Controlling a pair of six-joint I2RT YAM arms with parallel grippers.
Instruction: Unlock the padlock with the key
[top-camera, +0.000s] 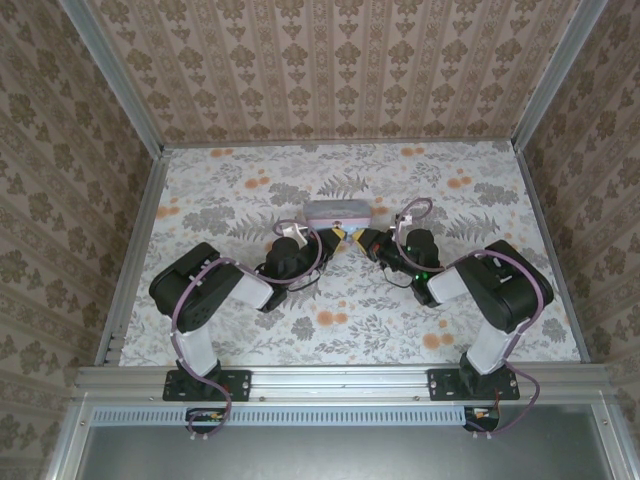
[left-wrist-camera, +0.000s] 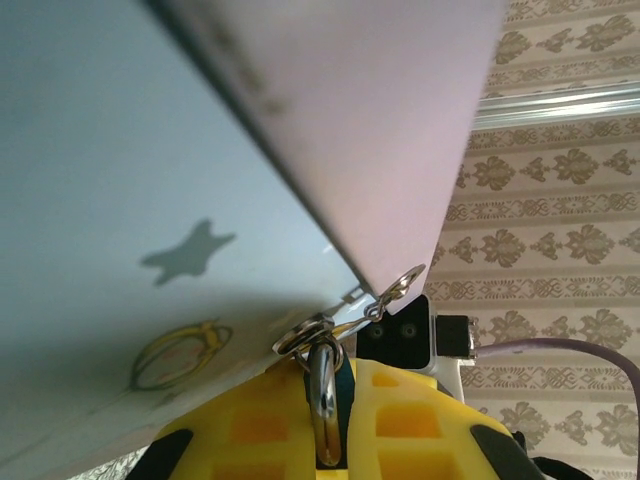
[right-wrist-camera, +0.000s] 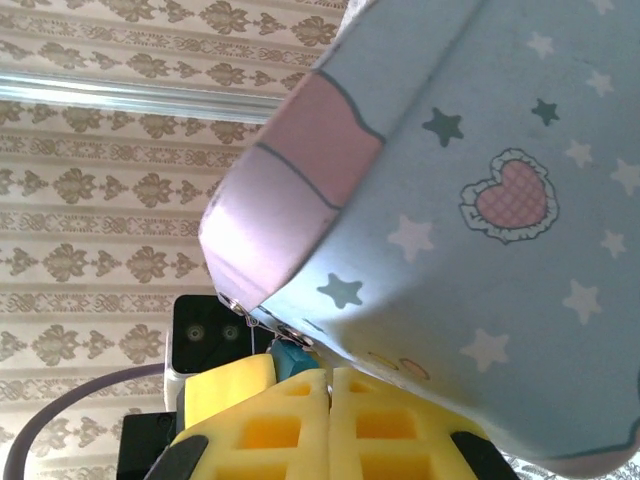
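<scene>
The padlock (left-wrist-camera: 326, 400) hangs by its silver shackle from the clasp ring of a pale blue tin (left-wrist-camera: 150, 200), its teal body wedged between yellow fingers. My left gripper (left-wrist-camera: 340, 372) is shut on it. In the right wrist view the teal padlock (right-wrist-camera: 293, 358) peeks out under the tin (right-wrist-camera: 480, 200), just left of my right gripper (right-wrist-camera: 329, 375), whose yellow pads are pressed together. The key is hidden. From above, the left gripper (top-camera: 325, 233) and right gripper (top-camera: 358, 237) meet at the tin's (top-camera: 337, 211) near side.
The tin stands mid-table on a floral cloth (top-camera: 250, 190). Patterned walls with metal frame rails (top-camera: 135, 250) close in the left, right and back. Both arms angle inward, their cables (top-camera: 410, 212) looping close to the tin.
</scene>
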